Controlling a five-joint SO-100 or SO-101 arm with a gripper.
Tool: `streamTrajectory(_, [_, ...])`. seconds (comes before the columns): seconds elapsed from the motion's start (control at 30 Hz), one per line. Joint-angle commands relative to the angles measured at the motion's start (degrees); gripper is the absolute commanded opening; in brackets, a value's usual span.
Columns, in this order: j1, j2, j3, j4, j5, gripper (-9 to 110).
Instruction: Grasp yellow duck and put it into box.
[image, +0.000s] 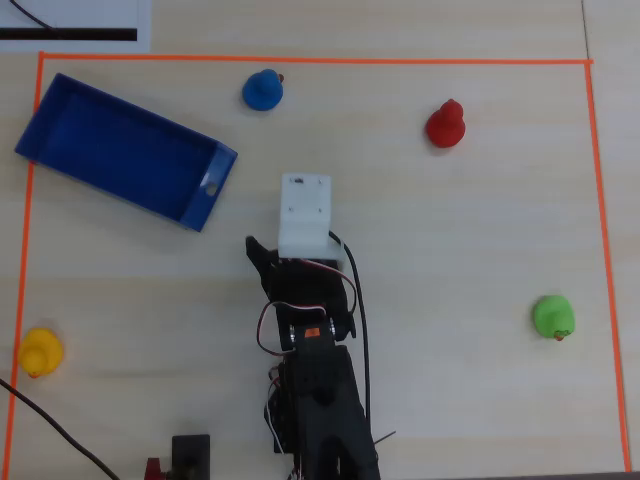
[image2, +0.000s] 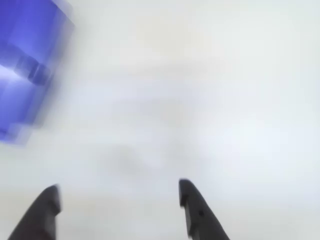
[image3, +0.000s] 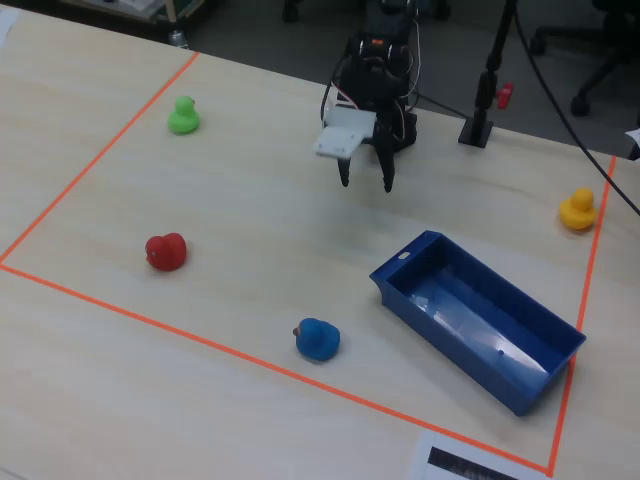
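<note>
Currently, your items on the table (image: 450, 240), as listed:

1. Tool (image3: 367, 184): fingers spread, nothing between them, hanging over bare table near the middle of the orange-taped area. Wrist view shows the tool (image2: 117, 197) w/ both dark fingertips apart over blurred pale surface.
2. Yellow duck (image: 41, 352): overhead view, low left, just inside the orange tape line (image: 310, 61), well apart from the tool. Fixed view puts the yellow duck (image3: 578, 210) at far right, beside the tape, upright.
3. Box (image: 125, 150): blue, shallow, empty; overhead view, upper left, set at an angle, small hole in the short end nearest the arm. Fixed view: box (image3: 478, 320) lower right. Wrist view: blurred blue corner of the box (image2: 27, 70) at upper left.
4. Blue duck (image: 262, 90): overhead view, top centre, just beside the box's far corner, not touching.
5. Red duck (image: 446, 124): overhead view, upper right.
6. Green duck (image: 552, 317): overhead view, right side, approx. level w/ the arm.
</note>
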Motion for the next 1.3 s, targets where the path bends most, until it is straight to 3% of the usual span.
streamTrajectory(0.0, [-4.4,-10.1,-11.9,-23.1,-4.3,32])
streamTrajectory(0.27, [-20.6,-24.1,-1.5,-74.2,-19.8,35])
streamTrajectory(0.47, [-32.3,-34.7,10.3,-100.2,-28.9,38])
streamTrajectory(0.63, [-34.8,-43.8,12.7,-108.6,-29.9,39])
streamTrajectory(1.03, [-37.8,-59.2,12.7,-114.2,-28.7,40])
streamTrajectory(1.27, [-41.2,-74.4,13.3,-128.1,-25.2,40])
